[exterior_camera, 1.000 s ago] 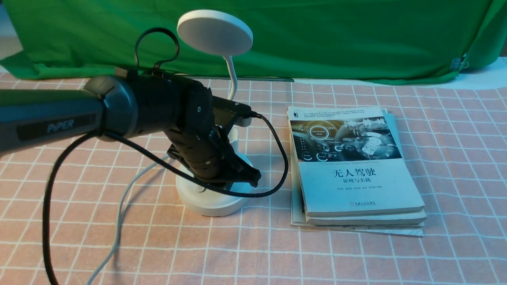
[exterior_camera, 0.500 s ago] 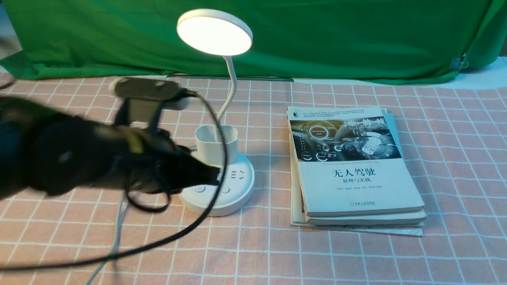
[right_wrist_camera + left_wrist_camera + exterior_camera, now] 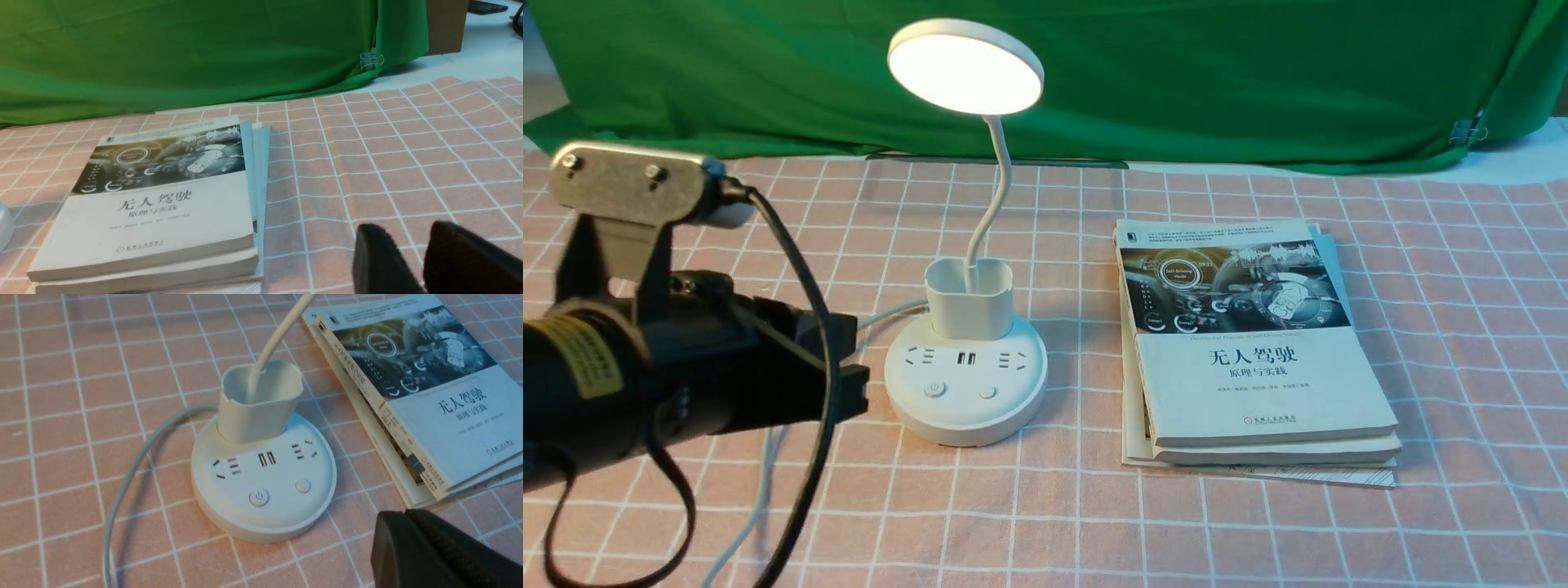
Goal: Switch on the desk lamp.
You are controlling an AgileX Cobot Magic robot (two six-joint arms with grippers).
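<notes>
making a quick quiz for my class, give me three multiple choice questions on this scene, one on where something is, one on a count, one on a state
1. Where is the stack of books from the desk lamp?
A) on the robot's left of it
B) on the robot's right of it
C) directly behind it

2. How many round buttons are on the lamp's base?
A) one
B) two
C) four

3. What state is the lamp's head in?
A) lit
B) dark
C) snapped off

Answers: 1 B, the front view shows the books to the lamp's right; 2 B, the left wrist view shows two buttons; 3 A, the head glows bright.
</notes>
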